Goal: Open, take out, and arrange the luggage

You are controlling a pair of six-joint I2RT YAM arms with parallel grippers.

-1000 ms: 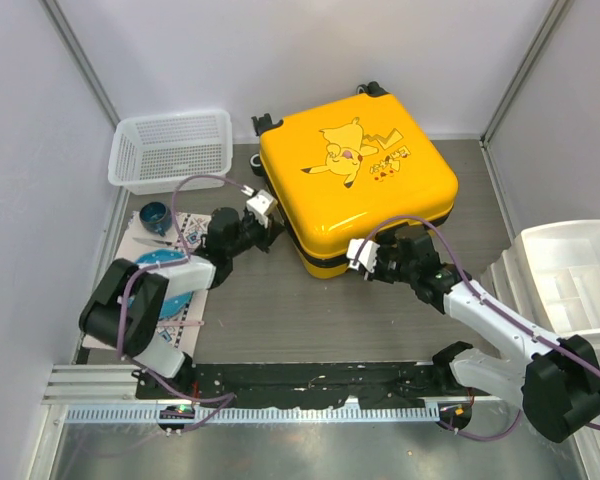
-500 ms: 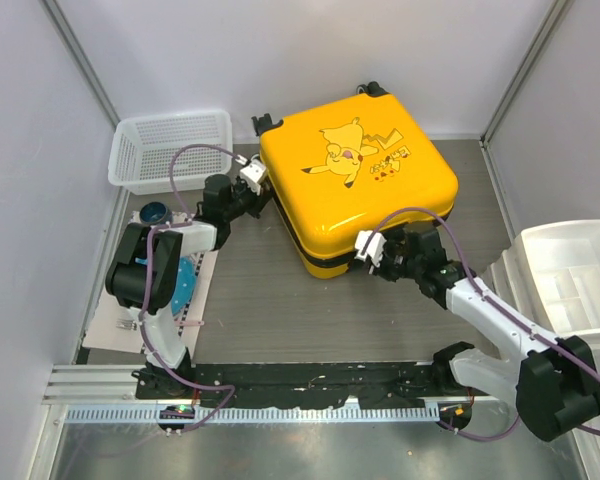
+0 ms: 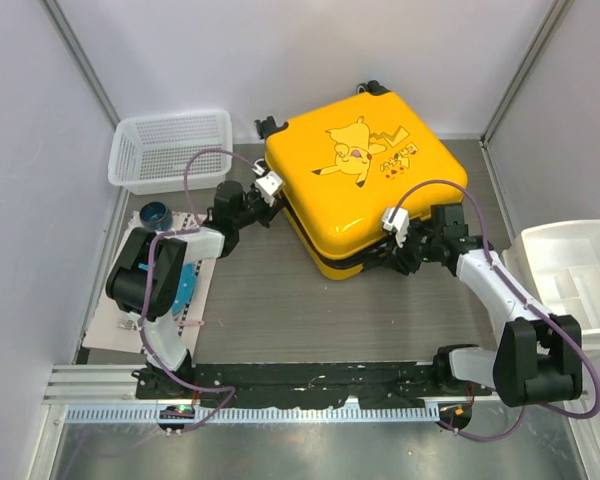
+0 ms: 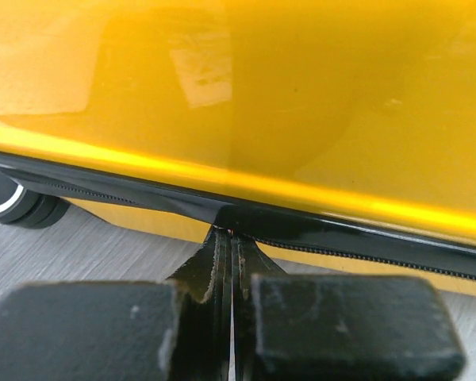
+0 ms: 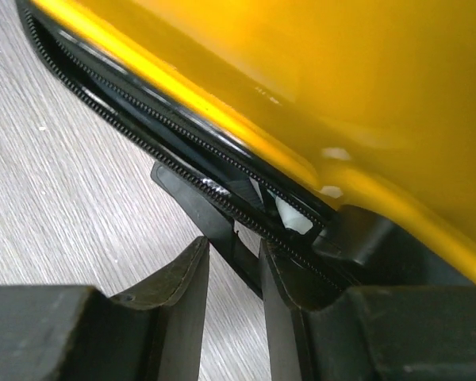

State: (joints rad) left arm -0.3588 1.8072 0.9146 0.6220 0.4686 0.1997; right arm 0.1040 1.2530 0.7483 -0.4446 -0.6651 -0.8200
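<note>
Grey tabletop (image 3: 270, 300): suitcase (image 3: 370, 190) is lying between arms; left hand (image 4: 232, 236), shut, is touching zip band (image 4: 365, 238); right hand (image 5: 234, 248), part-open, is straddling tab (image 5: 192, 194).

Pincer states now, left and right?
Left pincer: closed, tips at the luggage zip band; any hold cannot be told.
Right pincer: partly open, astride a black tab.

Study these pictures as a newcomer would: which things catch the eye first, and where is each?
A bright yellow suitcase with a cartoon print fills the far middle of the table. The left gripper, shut, meets its black zip band on the left; the right gripper, slightly open, is at the near right edge, where the band gapes. A white basket stands far left.
</note>
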